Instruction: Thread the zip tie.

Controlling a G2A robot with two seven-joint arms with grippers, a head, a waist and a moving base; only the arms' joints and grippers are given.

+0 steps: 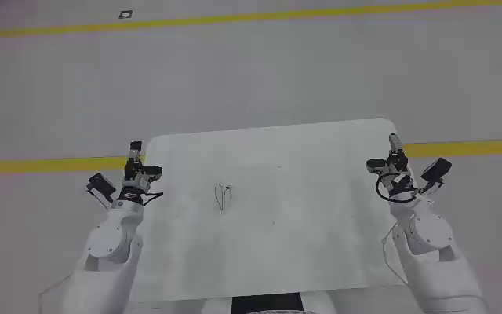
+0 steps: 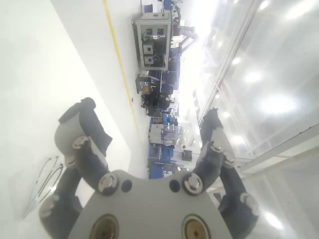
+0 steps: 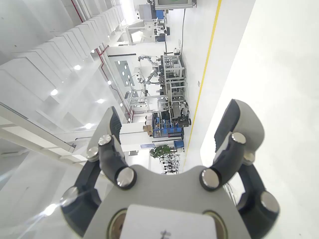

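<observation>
Left end effector (image 1: 136,151) and right end effector (image 1: 394,146), each with fingers spread, sit at opposite side edges of the white worktop (image 1: 314,235). Zip ties (image 1: 223,196), thin and dark, lie flat left of the worktop's centre, nearer the left end effector and well apart from both. Yellow floor lines (image 1: 235,17) run beyond the worktop, one level with both end effectors.

Tabletop (image 1: 314,235): matt, smooth. Zip tie (image 1: 223,196): thin plastic. Left pincer (image 2: 149,108), right pincer (image 3: 173,106): matt grey metal, blk pads.
</observation>
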